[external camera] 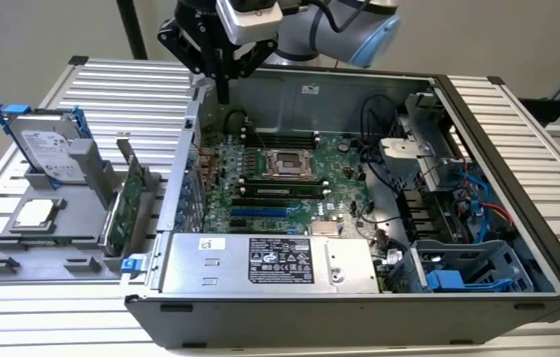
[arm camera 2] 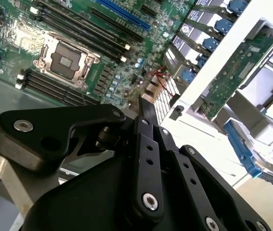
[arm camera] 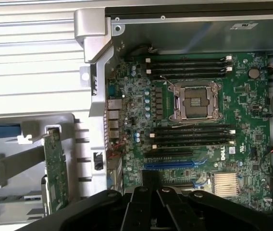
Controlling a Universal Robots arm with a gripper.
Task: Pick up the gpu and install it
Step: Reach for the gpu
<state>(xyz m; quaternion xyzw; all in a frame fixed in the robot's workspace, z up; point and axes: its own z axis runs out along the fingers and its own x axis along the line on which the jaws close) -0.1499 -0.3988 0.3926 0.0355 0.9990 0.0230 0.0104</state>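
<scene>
Gpu [external camera: 124, 204] stands on edge in the grey holder [external camera: 21, 249], toward the desk [external camera: 101, 82] edge on the exterior view's left, just beside the open computer case [external camera: 339, 327], untouched. Jaws closed and empty, above the case's far wall, well apart from gpu. Pick-up and install both left; blue slot [arm camera: 175, 163] on the motherboard [external camera: 280, 186] bare.

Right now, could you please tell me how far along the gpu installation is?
Nothing looks done yet: the gpu stands in its grey holder outside the computer case. In hand: nothing; the pincer is shut and empty, above the case's rear edge near the motherboard. Left: the pick-up and the install; the blue expansion slot is empty.
</scene>
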